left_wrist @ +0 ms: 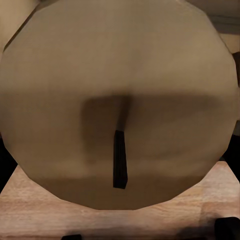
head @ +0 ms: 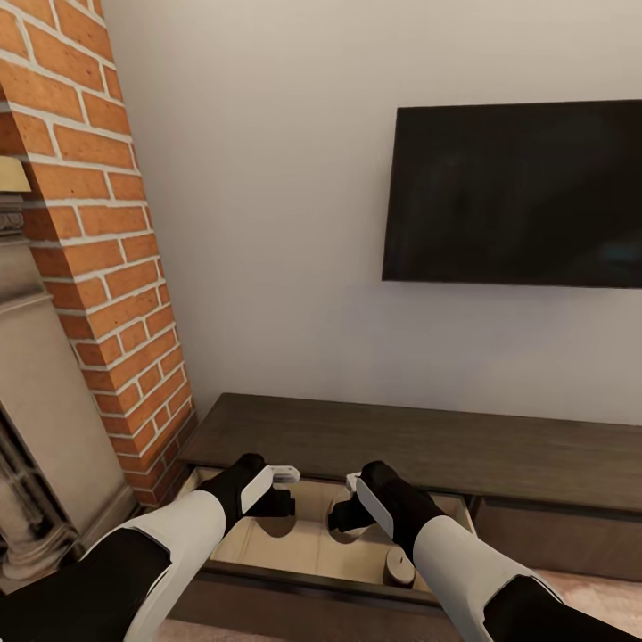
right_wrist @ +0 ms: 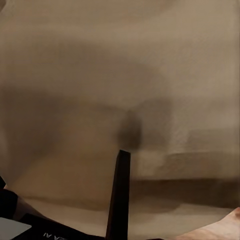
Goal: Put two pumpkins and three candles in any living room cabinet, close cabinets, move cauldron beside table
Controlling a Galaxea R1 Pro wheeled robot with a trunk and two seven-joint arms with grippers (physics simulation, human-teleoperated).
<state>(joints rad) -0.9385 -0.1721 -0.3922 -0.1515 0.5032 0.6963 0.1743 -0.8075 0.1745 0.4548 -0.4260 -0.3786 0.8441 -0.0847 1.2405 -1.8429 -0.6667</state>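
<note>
The long dark-brown cabinet (head: 401,446) stands under the wall, its left drawer (head: 303,551) pulled out to show pale wood inside. Both my grippers hang over that drawer. The left gripper (head: 283,505) is shut on a tan candle (left_wrist: 120,75), whose flat top and dark wick loom close in the left wrist view above the drawer floor (left_wrist: 30,205). The right gripper (head: 346,515) is shut on a second candle (right_wrist: 125,80), equally close to its camera. A third candle (head: 399,565) stands in the drawer, left of my right arm. Pumpkins, cauldron and table are out of view.
A black TV (head: 517,192) hangs on the white wall above the cabinet. A red brick chimney (head: 107,267) with a stone fireplace surround (head: 36,419) stands close on the left. The neighbouring drawer front (head: 557,535) on the right is closed.
</note>
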